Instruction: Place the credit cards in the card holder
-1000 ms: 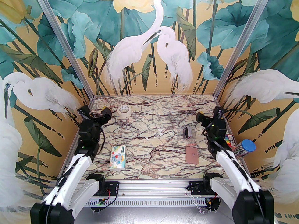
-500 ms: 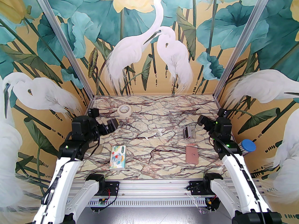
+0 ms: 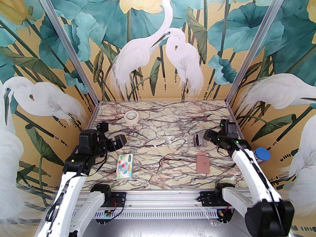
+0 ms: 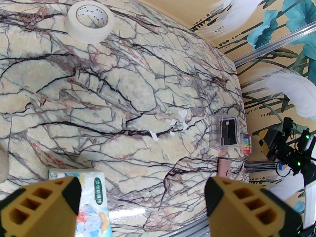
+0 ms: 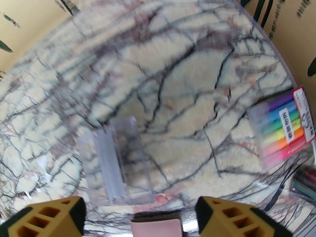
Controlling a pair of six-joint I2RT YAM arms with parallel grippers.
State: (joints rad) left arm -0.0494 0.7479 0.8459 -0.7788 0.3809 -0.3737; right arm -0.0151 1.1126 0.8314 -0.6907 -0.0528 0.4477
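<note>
- Credit cards (image 3: 197, 139): a dark stack standing on edge in a clear box (image 3: 201, 142), right of the table's (image 3: 158, 132) centre, about midway back. Number of cards cannot be told.
- Card holder (image 3: 203, 163): flat and folded shut, near the box on its front-edge side, not touching it.
- Left gripper (image 4: 142, 201): fingers spread and empty, by the tissue pack (image 4: 91, 201) on the left side.
- Right gripper (image 5: 140, 218): fingers spread and empty, over the box and holder.
- Judgement: the cards are light, stiff and slick. Pinch the exposed top edge across the faces and lift straight up.
- Judgement: the holder is soft and likely to slide. Pin it down with one gripper and open it at the snap.
</note>
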